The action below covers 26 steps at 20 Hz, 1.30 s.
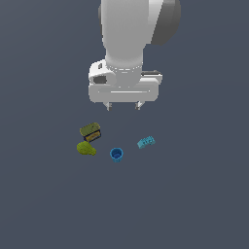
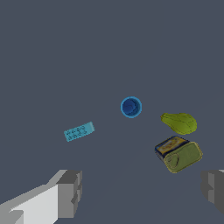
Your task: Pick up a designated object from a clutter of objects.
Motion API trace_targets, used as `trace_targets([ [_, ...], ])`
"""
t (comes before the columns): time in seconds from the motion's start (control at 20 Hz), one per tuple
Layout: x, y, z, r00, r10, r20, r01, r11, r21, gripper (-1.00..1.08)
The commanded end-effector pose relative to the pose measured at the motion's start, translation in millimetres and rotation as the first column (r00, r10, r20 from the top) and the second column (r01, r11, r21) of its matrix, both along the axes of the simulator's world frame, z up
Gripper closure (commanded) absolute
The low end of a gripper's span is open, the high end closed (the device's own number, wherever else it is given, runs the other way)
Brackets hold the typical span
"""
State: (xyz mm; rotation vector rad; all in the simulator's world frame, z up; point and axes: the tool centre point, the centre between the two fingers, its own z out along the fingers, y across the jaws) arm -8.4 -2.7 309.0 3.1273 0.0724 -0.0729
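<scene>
- Just left of centre in the exterior view, the small olive-topped navy box (image 1: 90, 131) touches the yellow-green rounded lump (image 1: 85, 149).
- White gripper (image 1: 124, 105) hangs above, jaws wide, holding nothing.
- Small blue cup (image 1: 116, 154) and cyan studded brick (image 1: 146, 142) sit apart, open floor around.

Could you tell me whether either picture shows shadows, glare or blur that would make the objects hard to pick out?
Exterior view: flat, even light, no cast shadows or glare; the olive box and blue cup appear small and coarse. Wrist view: equally shadowless and sharp, the open gripper cropped by the frame edge.
</scene>
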Motion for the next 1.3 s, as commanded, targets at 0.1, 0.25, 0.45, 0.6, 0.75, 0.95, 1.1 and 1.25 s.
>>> trace_targets([
  [0.1, 0.1, -0.2, -0.3, 1.0, 0.003, -0.002, -0.003, 1.0, -0.001, -0.92],
  [0.25, 0.3, -1.2, -1.8, 1.0, 0.018, -0.013, -0.018, 1.0, -0.007, -0.92],
  [0.45, 0.4, -2.4, -3.3, 0.999, 0.027, -0.021, -0.027, 1.0, -0.011, -0.92],
  [0.6, 0.5, -1.8, -2.6, 0.999, 0.029, -0.02, -0.029, 1.0, -0.011, -0.92],
  [0.75, 0.6, -3.3, -4.7, 1.0, 0.02, -0.02, -0.02, 1.0, -0.01, -0.92],
  [0.95, 0.7, -10.3, -13.8, 1.0, -0.022, -0.017, 0.022, 1.0, -0.007, -0.92],
  [1.1, 0.5, -19.2, -25.2, 0.997, -0.075, -0.013, 0.075, 0.997, -0.003, -0.92],
  [1.25, -0.6, -31.3, -40.3, 0.989, -0.147, -0.009, 0.147, 0.989, 0.001, -0.92],
])
